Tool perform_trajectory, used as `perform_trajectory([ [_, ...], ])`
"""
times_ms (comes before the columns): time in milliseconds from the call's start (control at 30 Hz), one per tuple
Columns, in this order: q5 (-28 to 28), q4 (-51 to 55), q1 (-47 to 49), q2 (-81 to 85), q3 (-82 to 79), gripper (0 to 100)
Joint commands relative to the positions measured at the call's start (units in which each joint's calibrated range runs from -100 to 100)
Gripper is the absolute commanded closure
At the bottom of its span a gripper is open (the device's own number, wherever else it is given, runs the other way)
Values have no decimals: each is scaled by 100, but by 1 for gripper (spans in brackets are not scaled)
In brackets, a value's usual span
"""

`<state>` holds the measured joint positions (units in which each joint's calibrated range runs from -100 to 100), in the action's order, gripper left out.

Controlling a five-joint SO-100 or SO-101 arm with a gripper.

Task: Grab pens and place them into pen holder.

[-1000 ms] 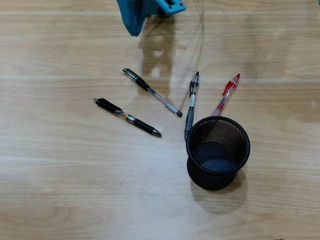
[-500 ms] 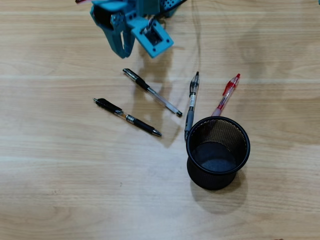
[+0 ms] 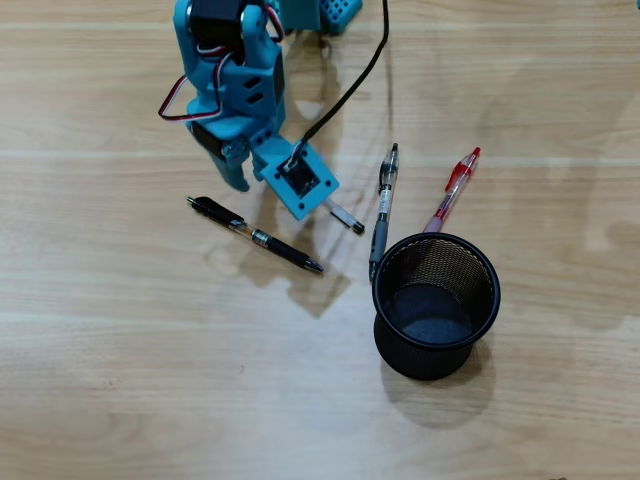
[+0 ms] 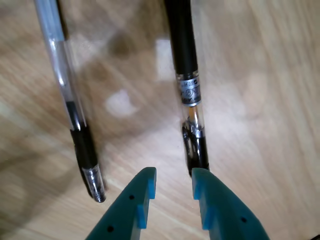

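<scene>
In the overhead view my teal gripper [image 3: 240, 180] hangs low over the table, between two pens. The black pen [image 3: 256, 236] lies just below it. The clear-barrelled pen [image 3: 350, 222] is mostly hidden under the arm, and only its tip shows. A grey pen [image 3: 383, 205] and a red pen [image 3: 453, 187] lie further right, above the black mesh pen holder [image 3: 478, 262]. In the wrist view the gripper [image 4: 172, 176] is open with nothing between its fingers. The black pen [image 4: 186, 70] ends at the right fingertip [image 4: 201, 177]. The clear pen [image 4: 65, 95] lies apart to the left.
The wooden table [image 3: 120, 380] carries nothing else. A black cable [image 3: 352, 85] and red servo wires [image 3: 172, 102] trail from the arm near the top edge.
The arm has come down from the top edge over the pens. It now covers most of the clear pen. Pens and holder have not moved.
</scene>
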<state>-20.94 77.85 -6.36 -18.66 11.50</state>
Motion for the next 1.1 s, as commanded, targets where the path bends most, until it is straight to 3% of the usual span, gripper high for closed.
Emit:
perform_trajectory([
  [0, -22, -15, -31, -255, 820, 90],
  [233, -27, 19, 14, -742, 1216, 83],
  [1067, -185, 2, 96, -1969, 2019, 83],
])
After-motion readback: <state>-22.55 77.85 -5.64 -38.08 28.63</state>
